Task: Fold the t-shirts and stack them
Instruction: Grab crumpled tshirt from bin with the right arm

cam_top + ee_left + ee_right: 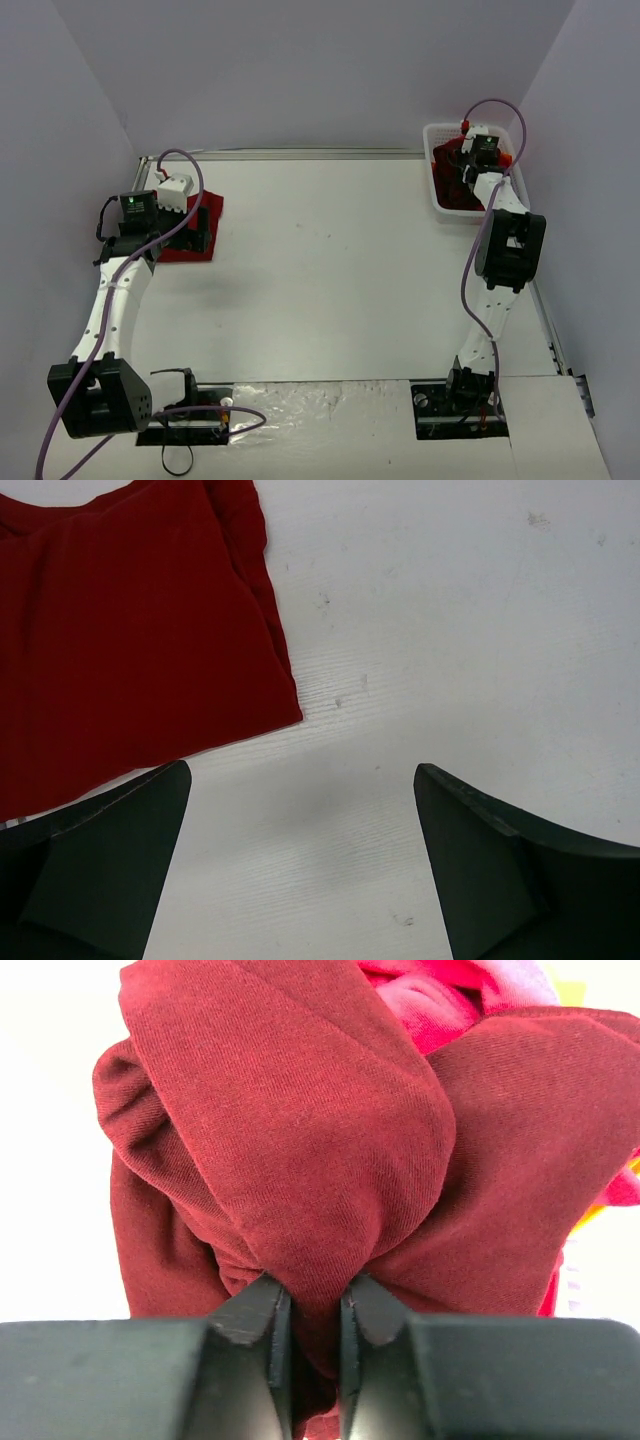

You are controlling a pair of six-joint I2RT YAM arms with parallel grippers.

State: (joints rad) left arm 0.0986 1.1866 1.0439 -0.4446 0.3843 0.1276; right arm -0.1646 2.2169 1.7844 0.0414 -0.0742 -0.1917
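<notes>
Right hand (315, 1305) pinches the maroon t-shirt (300, 1140) in the far-right basket (440, 128); left hand (302, 770) gapes beside the red t-shirt (130, 630).

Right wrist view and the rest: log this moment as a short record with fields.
right gripper: shut on a fold of the maroon shirt
maroon shirt: bunched in the white basket, far right of the table
left gripper: open, holding nothing, above the table
folded red shirt: flat on the table, beside left gripper
</notes>
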